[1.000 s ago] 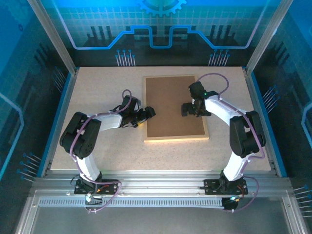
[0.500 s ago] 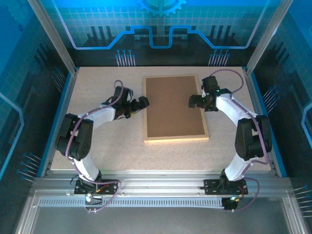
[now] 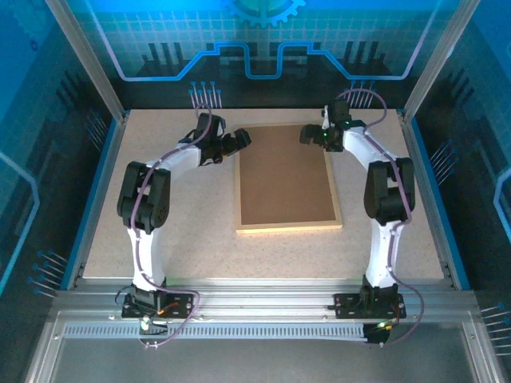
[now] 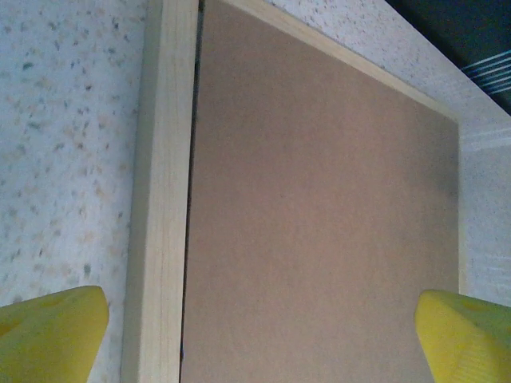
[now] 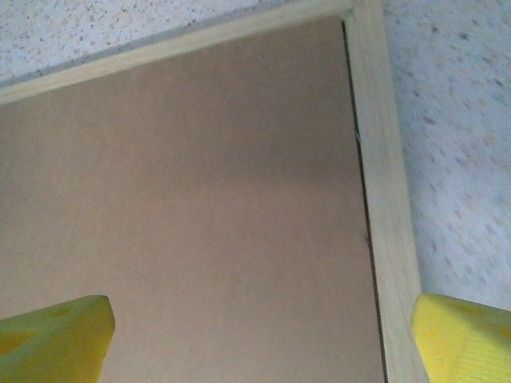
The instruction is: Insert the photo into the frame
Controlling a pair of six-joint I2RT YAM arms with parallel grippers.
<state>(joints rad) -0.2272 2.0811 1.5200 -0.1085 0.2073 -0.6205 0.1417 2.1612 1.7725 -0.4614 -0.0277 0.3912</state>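
We see the large rectangular frame of thin light wooden rails [image 3: 287, 227] lying flat at the middle of the speckled pale tabletop [image 3: 176, 231], its long sides running from the lower part of the overhead picture to the upper part. A plain brown backing board [image 3: 283, 171] sits inside the rails and covers the whole opening, and we cannot tell what lies under it. The left gripper [image 3: 239, 140] hangs at the upper left corner of the frame, and the right gripper [image 3: 307, 136] hangs at the upper right corner, the two facing each other across the top rail. In the left wrist picture the left gripper [image 4: 255, 335] has its yellow fingertips [image 4: 48, 331] spread far apart, one in each lower corner of the picture, with nothing gripped. Between them we see the wooden rail [image 4: 160, 199] running up the left side, the brown board [image 4: 319, 223] to its right and the speckled table [image 4: 72, 144] on the far left. In the right wrist picture the right gripper [image 5: 259, 339] is likewise spread wide and holds nothing, its yellow pads [image 5: 52, 335] in the lower corners. There the frame's corner [image 5: 383, 199] lies at the upper right, with the board [image 5: 200, 199] inside it and the table [image 5: 455, 144] beyond the rail.
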